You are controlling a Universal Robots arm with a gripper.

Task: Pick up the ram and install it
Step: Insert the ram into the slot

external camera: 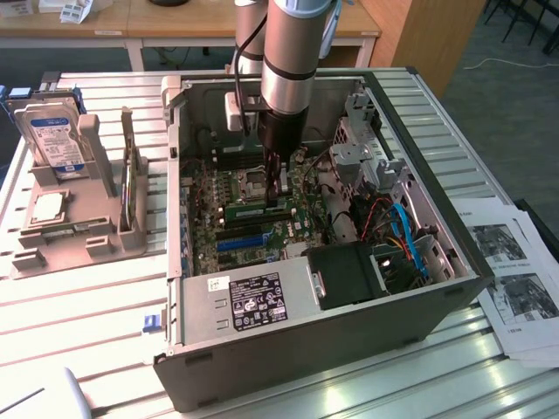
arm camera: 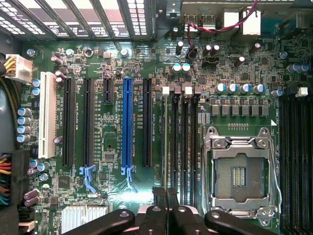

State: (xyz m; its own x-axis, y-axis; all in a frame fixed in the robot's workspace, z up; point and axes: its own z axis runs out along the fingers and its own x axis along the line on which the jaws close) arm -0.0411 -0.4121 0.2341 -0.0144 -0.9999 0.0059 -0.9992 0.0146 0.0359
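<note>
**Ram standing in slot beside CPU socket; closed gripper over its top edge**

Obs: the long, flat green circuit-board ram stick with a pale label (external camera: 256, 210) stands on edge in a memory slot just beside the square, silver metal-framed CPU socket (arm camera: 239, 171). Both are inside the open grey steel computer case (external camera: 306, 349). The slot appears to carry the stick, not the fingers.

Gripper (arm camera: 166, 196): black jaws pressed together, nothing seen pinched between them. The tips sit over the memory slots, on the side of the socket that faces the long blue plastic expansion slot (arm camera: 127, 127).

Judgement: closed tips make one blunt pusher, better suited to bearing down on the stick's upper edge than to gripping it. The arm drops near vertical beside the socket, which would keep any push in line with the slot.

Open points: actual contact between tips and stick cannot be confirmed. Whether the slot's end latches have closed cannot be told.
</note>
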